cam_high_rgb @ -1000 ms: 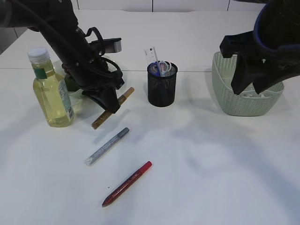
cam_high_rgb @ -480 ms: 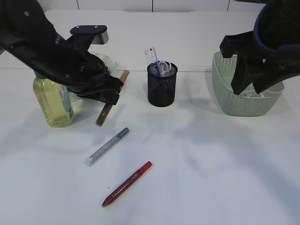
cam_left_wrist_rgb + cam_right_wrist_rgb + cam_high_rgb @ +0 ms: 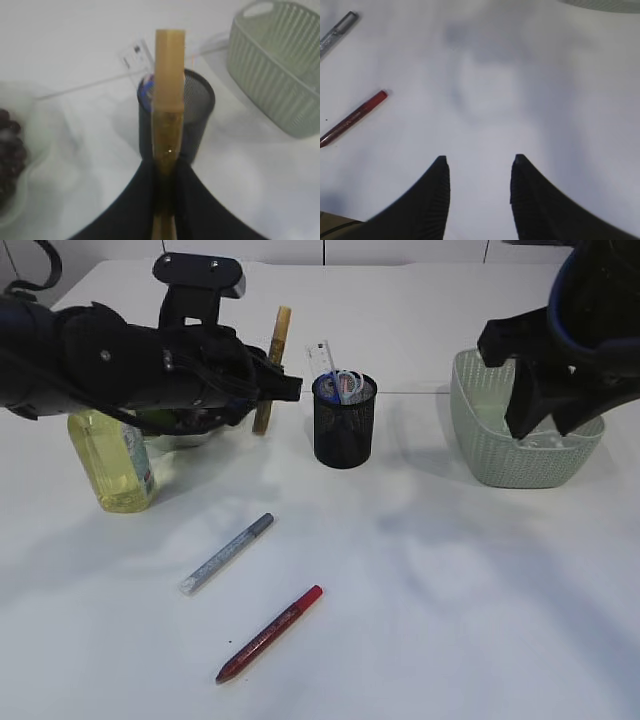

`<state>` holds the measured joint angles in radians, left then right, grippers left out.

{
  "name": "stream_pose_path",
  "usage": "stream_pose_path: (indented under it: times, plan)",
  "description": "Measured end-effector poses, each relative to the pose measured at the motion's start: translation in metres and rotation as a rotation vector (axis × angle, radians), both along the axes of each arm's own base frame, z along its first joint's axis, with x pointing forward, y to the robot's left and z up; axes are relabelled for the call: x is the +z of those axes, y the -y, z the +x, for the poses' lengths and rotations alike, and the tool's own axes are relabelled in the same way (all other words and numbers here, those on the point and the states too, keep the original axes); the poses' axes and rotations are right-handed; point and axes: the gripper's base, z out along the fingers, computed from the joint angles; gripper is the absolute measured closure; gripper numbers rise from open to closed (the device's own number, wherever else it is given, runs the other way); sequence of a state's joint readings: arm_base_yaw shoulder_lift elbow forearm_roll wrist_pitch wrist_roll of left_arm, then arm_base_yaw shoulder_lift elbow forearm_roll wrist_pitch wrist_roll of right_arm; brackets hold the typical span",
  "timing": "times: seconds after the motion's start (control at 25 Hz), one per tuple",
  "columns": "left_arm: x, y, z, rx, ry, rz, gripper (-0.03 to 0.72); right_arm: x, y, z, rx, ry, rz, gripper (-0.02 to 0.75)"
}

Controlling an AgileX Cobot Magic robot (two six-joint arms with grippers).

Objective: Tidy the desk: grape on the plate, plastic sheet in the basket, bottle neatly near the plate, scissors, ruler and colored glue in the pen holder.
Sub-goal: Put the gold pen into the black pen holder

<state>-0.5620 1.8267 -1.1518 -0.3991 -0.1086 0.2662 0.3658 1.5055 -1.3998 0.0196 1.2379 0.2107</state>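
My left gripper [image 3: 164, 165] is shut on a gold glitter glue stick [image 3: 168, 75], which it holds nearly upright in the air. The stick [image 3: 273, 345] is just left of the black mesh pen holder [image 3: 344, 425]. The holder has a ruler [image 3: 322, 358] and scissors [image 3: 348, 383] in it. A silver glue stick [image 3: 227, 552] and a red one [image 3: 270, 633] lie on the table in front. The bottle [image 3: 110, 460] of yellow liquid stands at the left. Grapes [image 3: 6, 155] sit on the clear plate [image 3: 35, 145]. My right gripper [image 3: 479, 162] hangs open and empty above bare table.
A pale green basket [image 3: 500, 445] stands at the right, under my right arm [image 3: 570, 350], with something pale inside that I cannot make out. The white table has open room in the middle and at the front right.
My left gripper has lifted the gold glue stick off the table and carried it up and right toward the pen holder, and the stick has turned upright. The right arm has barely moved.
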Motion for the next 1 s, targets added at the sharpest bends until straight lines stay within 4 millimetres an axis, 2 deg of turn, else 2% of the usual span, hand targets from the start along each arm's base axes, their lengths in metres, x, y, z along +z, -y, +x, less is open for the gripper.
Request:
stream_pose_path:
  times: [0.28,0.8,1.0]
  plan:
    - [-0.001,0.009,0.027,0.058,0.15,-0.049,0.62,0.001,0.011,0.004,0.002,0.048,-0.126,0.407]
    - [-0.002,0.064,0.079,0.026,0.256,-0.124,0.617,-0.004,0.013,0.009,0.005,0.047,-0.167,0.407]
    - [-0.016,0.079,0.089,0.007,0.239,-0.121,0.617,-0.003,0.015,0.01,0.005,0.058,-0.197,0.407]
